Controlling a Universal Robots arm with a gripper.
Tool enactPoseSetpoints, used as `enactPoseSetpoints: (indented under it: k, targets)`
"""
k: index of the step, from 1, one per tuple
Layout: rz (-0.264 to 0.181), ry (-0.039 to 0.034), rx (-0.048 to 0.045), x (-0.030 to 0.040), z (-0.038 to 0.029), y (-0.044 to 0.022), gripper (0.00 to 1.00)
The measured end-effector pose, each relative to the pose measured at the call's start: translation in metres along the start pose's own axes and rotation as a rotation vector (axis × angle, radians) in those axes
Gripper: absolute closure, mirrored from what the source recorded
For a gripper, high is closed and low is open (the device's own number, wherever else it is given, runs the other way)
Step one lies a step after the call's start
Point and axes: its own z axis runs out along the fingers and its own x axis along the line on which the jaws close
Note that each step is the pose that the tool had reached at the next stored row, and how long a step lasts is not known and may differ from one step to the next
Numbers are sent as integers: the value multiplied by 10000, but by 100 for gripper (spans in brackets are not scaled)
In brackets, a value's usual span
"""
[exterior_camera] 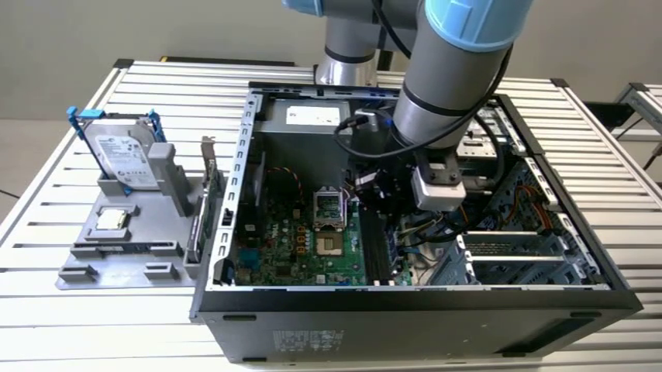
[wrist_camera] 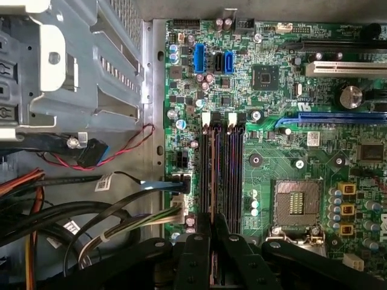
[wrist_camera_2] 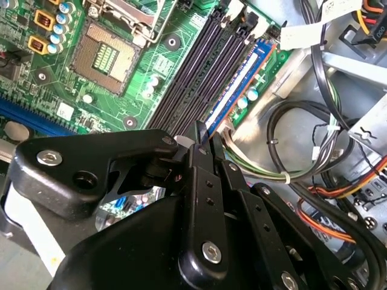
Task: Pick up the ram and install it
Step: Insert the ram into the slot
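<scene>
Motherboard (wrist_camera: 284, 90), glossy green and studded with components, carries four long black memory slots (wrist_camera: 221, 175). One flat, narrow blue ram stick (wrist_camera_2: 237, 84) stands in the outermost slot, nearest the cables. Arm reaches down into the open metal case (exterior_camera: 240, 155); black gripper (wrist_camera_2: 199, 130), fingers pinched nearly together, touches the stick's end.

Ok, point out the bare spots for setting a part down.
Free: slatted table in front of the grey fixture, and the strip at the exterior view's right of the computer case. Crowded: inside the case, where the claw sits over the ram beside the memory slots and cables.
</scene>
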Motion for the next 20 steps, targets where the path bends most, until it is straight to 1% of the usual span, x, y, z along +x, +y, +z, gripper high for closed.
enactPoseSetpoints:
  k: [6,13,20]
  targets:
    - [37,-11,-1,18,56,-10,100]
    - [52,-12,-14,24,90,-19,100]
    - [59,-12,-42,33,145,-21,100]
